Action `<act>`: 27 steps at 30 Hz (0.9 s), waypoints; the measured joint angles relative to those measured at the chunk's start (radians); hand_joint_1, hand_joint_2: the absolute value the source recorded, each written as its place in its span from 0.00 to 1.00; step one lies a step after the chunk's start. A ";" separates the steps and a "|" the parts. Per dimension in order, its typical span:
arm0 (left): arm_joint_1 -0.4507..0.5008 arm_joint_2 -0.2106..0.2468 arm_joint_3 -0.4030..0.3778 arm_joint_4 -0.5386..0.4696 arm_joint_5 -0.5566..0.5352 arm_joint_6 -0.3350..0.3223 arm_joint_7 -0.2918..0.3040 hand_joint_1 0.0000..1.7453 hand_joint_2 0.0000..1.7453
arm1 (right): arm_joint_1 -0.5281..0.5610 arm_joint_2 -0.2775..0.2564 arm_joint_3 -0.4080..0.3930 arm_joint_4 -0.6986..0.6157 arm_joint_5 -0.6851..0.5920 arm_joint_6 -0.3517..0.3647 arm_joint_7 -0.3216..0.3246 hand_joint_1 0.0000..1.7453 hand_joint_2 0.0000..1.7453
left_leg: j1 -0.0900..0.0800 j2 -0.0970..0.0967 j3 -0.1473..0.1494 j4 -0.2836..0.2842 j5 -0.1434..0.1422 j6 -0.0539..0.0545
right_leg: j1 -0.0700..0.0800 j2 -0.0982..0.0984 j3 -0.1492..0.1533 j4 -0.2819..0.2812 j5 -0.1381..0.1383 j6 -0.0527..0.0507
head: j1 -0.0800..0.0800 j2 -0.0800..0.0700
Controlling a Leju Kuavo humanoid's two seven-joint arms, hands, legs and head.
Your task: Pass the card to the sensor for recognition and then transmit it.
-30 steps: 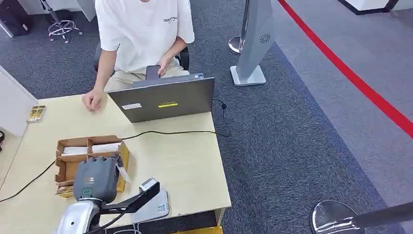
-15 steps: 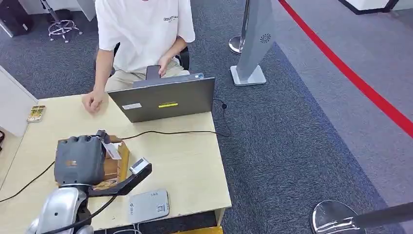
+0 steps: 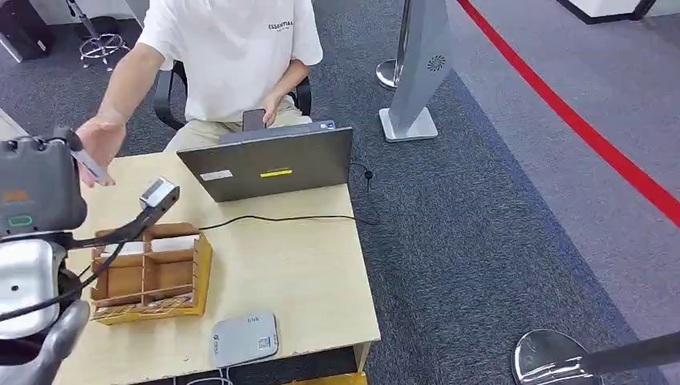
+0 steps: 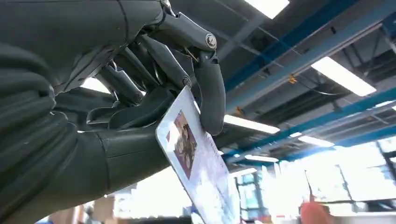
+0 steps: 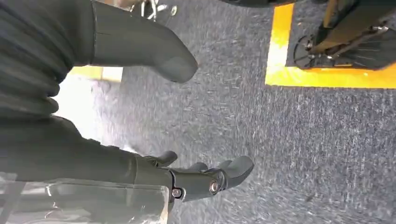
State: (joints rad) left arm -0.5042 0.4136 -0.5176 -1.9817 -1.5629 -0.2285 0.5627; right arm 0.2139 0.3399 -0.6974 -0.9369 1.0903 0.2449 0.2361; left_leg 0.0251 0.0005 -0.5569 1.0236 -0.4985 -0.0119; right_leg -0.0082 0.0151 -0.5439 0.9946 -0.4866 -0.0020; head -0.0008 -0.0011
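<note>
I am holding my left hand (image 3: 36,188) up high, off past the far left corner of the table (image 3: 305,273), and I am pinching the card (image 4: 196,158) between my thumb and a finger. The card has a small picture on it, and it is sticking out from my fingers (image 4: 210,93). A person in a white shirt (image 3: 232,56) is sitting behind the table, and the person's hand (image 3: 100,144) is reaching out, open, very near my left hand and the card. I cannot tell if it is touching the card. My right hand (image 5: 201,179) is hanging down over the grey carpet (image 5: 280,140), and it is holding nothing, with its fingers loose and a little bent. On the table, the grey sensor (image 3: 245,338) is lying flat near the front edge. A brown box (image 3: 148,273) with little sections is sitting just behind the sensor, to its left. A laptop (image 3: 269,164) is standing at the far edge of the table, in front of the person.
</note>
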 joint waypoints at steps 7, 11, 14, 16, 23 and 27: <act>-0.087 0.083 0.070 0.147 0.000 -0.013 -0.027 1.00 1.00 | -0.017 0.000 -0.047 0.043 0.030 0.000 -0.015 0.00 1.00 | 0.000 0.000 0.000 0.000 0.000 0.000 | 0.000 0.000 0.000 0.000 0.000 0.000 | 0.000 0.000; -0.092 0.093 0.088 0.191 0.000 -0.021 -0.034 1.00 1.00 | -0.022 0.000 -0.054 0.057 0.026 -0.013 0.017 0.00 1.00 | 0.000 0.000 -0.001 0.000 0.000 0.000 | 0.000 0.000 0.000 0.000 0.000 0.000 | 0.000 0.000; -0.092 0.093 0.096 0.210 0.000 -0.024 -0.040 1.00 1.00 | -0.023 0.000 -0.054 0.062 0.021 -0.019 0.023 0.00 1.00 | 0.000 0.000 -0.001 0.000 0.000 0.000 | 0.000 0.000 0.000 0.000 0.000 0.000 | 0.000 0.000; -0.092 0.092 0.101 0.215 0.000 -0.027 -0.045 0.00 1.00 | -0.023 0.000 -0.054 0.063 0.017 -0.019 0.024 0.00 1.00 | -0.001 0.000 -0.001 0.000 0.000 0.000 | -0.001 0.000 0.000 0.000 0.000 0.000 | 0.001 0.000; -0.089 0.077 0.140 0.238 0.000 -0.021 -0.086 0.00 1.00 | -0.024 0.000 -0.046 0.065 -0.012 -0.019 0.035 0.00 1.00 | -0.001 0.000 -0.001 0.000 0.000 0.000 | -0.001 0.000 0.000 0.000 0.000 0.000 | 0.000 0.000; -0.079 0.060 0.165 0.243 0.000 -0.012 -0.106 0.00 1.00 | -0.025 0.000 -0.040 0.065 -0.015 -0.019 0.044 0.00 1.00 | -0.001 0.000 -0.001 0.000 0.000 0.000 | -0.001 0.000 0.000 0.000 0.000 0.000 | 0.000 0.000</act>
State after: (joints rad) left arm -0.5833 0.4738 -0.3529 -1.7391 -1.5629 -0.2404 0.4571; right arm 0.1893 0.3395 -0.7374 -0.8721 1.0758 0.2255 0.2804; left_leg 0.0243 0.0004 -0.5574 1.0236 -0.4985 -0.0119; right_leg -0.0095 0.0152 -0.5442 0.9946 -0.4867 -0.0020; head -0.0004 -0.0011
